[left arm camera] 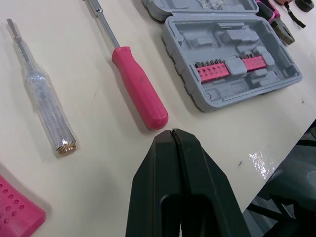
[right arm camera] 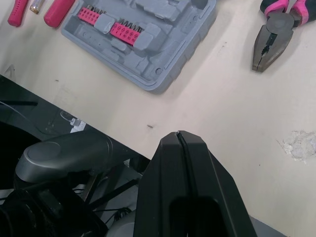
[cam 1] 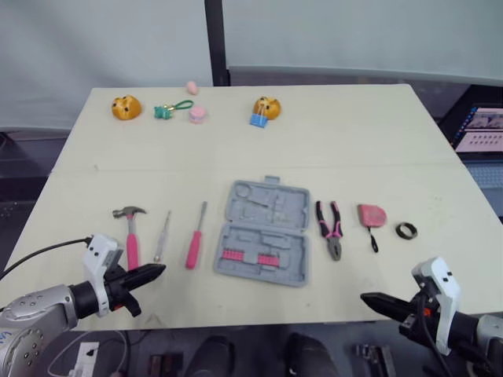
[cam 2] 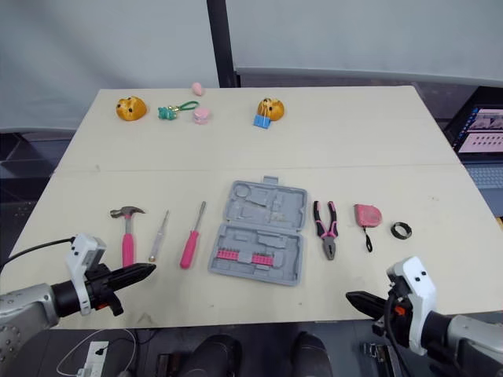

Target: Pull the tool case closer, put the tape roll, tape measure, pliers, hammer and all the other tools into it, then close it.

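Note:
The grey tool case [cam 1: 265, 231] lies open mid-table, with pink bit holders [left arm camera: 227, 68] in its near half. To its left lie a pink screwdriver [cam 1: 195, 236], a clear-handled screwdriver [cam 1: 162, 237] and a pink-handled hammer [cam 1: 130, 228]. To its right lie pink pliers [cam 1: 330, 228], a pink tape measure [cam 1: 371, 216] and a black tape roll [cam 1: 405, 231]. My left gripper [cam 1: 157, 271] is shut and holds nothing, near the table's front edge by the hammer handle. My right gripper [cam 1: 368, 298] is shut with nothing in it, at the front edge below the pliers.
Small toys line the table's far edge: an orange figure [cam 1: 126, 107], a green keychain [cam 1: 170, 109], pink pieces [cam 1: 196, 115] and a second orange figure with a blue clip [cam 1: 266, 110]. A laptop screen [cam 1: 481, 129] stands off the table's right side.

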